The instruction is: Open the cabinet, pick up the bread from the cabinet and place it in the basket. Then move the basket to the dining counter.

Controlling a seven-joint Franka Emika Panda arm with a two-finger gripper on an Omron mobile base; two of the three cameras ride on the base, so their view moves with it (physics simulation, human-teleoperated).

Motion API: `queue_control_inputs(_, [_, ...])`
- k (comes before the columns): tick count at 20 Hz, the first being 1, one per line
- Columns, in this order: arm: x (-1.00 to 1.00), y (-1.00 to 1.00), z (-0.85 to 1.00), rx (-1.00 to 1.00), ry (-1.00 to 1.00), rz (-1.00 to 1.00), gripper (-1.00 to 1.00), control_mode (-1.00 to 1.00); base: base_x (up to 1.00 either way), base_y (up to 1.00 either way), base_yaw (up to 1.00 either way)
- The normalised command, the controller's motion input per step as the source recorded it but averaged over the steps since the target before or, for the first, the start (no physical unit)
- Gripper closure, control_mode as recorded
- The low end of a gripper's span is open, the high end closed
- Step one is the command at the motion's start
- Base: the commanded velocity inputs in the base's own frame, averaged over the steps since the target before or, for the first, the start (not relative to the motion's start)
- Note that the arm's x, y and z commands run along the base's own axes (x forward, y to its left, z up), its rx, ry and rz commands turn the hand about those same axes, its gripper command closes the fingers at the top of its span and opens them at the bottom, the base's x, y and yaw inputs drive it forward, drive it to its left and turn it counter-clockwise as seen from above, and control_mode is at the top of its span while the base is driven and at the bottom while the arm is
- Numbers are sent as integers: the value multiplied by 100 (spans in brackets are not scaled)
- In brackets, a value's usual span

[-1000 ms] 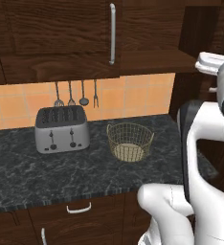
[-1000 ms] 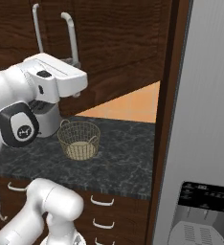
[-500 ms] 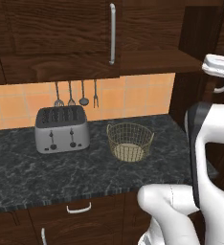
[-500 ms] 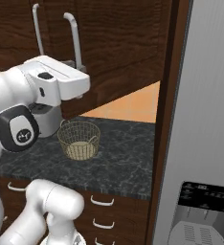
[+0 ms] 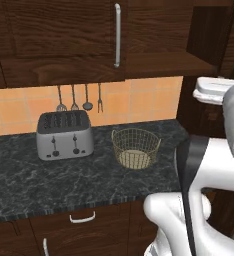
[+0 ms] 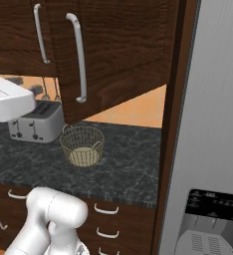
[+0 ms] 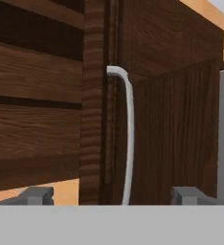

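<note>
The fingers (image 7: 111,195) are standing wide apart in the hand view, one tip (image 7: 37,195) at the lower left and the other at the lower right, with nothing clamped between them. The cabinet (image 7: 42,110) is filling the space ahead of them, and its long silver bar handle (image 7: 128,143) is running vertically through the gap, sitting nearer the right tip than the left and touching neither. In that view the handle is standing off the edge of a dark wood panel.

In the right base view, the cabinet's (image 6: 123,45) door with that handle (image 6: 79,60) is hanging swung out from the front, its lower edge angled over the tabletop (image 6: 123,159). The arm's white hand is sitting at the left edge of this view, level with the door's lower part.

The basket (image 5: 135,148) is resting upright on the black speckled tabletop (image 5: 49,185), just beside the silver toaster (image 5: 64,134) and apart from it. It is lying well below and away from the fingers. Utensils (image 5: 80,97) are hanging on the orange tiled wall behind the toaster.
</note>
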Motion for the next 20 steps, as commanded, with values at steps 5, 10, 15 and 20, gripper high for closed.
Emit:
queue_control_inputs(5, [56,90,0,-7,15,-5,-100,-100,0,0,0])
queue_control_inputs(10, [65,3,-15,0,1,-44,-100,-100,0,0,0])
queue_control_inputs(15, [49,-10,-27,0,-1,-62,-100,-100,0,0,0])
queue_control_inputs(20, [57,-31,-14,0,-3,-36,-100,-100,0,0,0])
